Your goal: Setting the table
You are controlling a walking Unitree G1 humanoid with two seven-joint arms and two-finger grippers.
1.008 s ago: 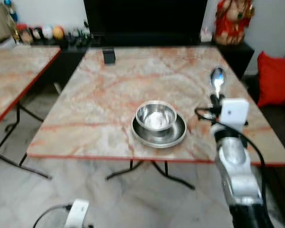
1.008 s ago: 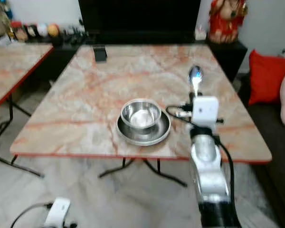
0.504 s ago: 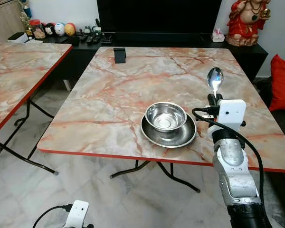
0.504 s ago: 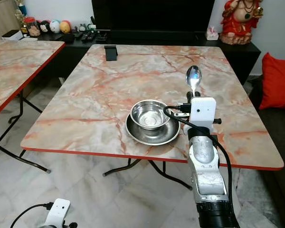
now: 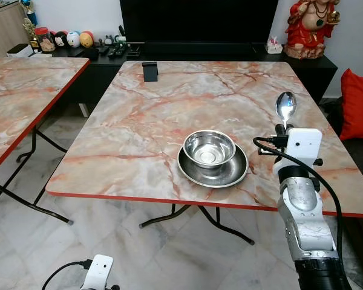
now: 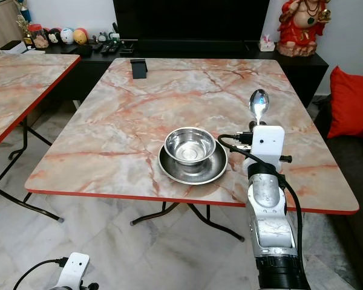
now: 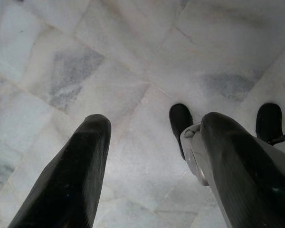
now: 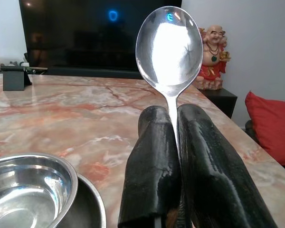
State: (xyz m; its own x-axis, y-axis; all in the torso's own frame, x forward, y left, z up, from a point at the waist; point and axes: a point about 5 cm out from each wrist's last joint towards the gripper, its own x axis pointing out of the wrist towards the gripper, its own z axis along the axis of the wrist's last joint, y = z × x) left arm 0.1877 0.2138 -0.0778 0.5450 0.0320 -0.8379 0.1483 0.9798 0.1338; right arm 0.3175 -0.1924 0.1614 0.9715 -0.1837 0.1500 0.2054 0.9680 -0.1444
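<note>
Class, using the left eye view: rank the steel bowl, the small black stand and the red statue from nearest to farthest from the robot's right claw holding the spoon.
Measured from the right claw, shut on the spoon:
1. Steel bowl, just to its left, sitting in the plate.
2. Red statue, beyond the table's far right corner.
3. Small black stand, at the table's far left edge.

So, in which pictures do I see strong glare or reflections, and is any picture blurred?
Right wrist view: the spoon bowl glares white and carries a blue glint; the steel bowl mirrors its surroundings. Eye views: sharp, soft highlights inside the bowl and on the plate. Left wrist view: evenly lit, the near fingers soft-edged.
</note>
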